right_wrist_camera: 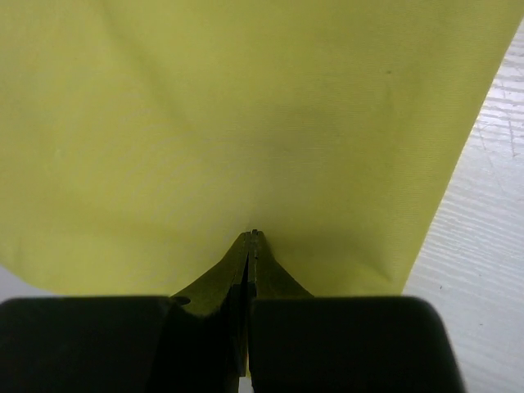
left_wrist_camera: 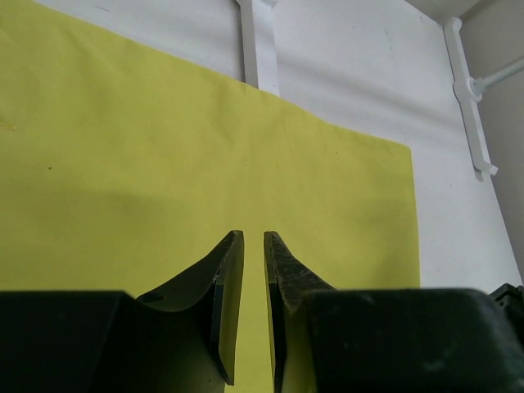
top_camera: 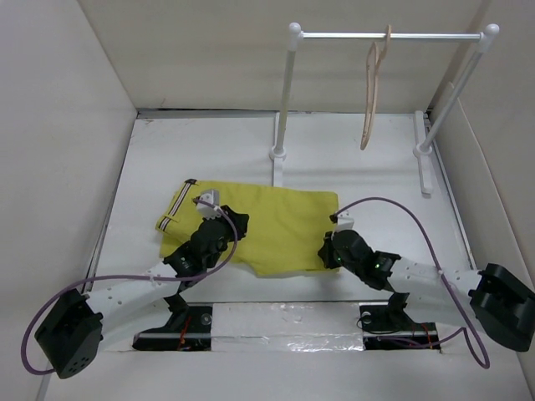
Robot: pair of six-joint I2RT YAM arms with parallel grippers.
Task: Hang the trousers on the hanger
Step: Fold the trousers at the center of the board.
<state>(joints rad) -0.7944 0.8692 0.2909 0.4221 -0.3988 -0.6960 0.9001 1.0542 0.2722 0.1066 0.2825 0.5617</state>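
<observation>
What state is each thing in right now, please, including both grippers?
trousers: lying flat on the table, not on the hanger.
hanger: empty, hanging on the rail.
left gripper: narrow gap, over the trousers; hold unclear.
right gripper: shut over the trousers, holding nothing.

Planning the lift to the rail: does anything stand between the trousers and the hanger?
Only the rail stand's left post, its foot at the trousers' far edge; the hanger hangs beyond, right of it.

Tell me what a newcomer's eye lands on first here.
The yellow-green trousers lie flat in the middle, by far the brightest thing. The right gripper is shut and empty over their right end, the left gripper poised over them, slightly open. The hanger hangs on the white rail behind.
</observation>
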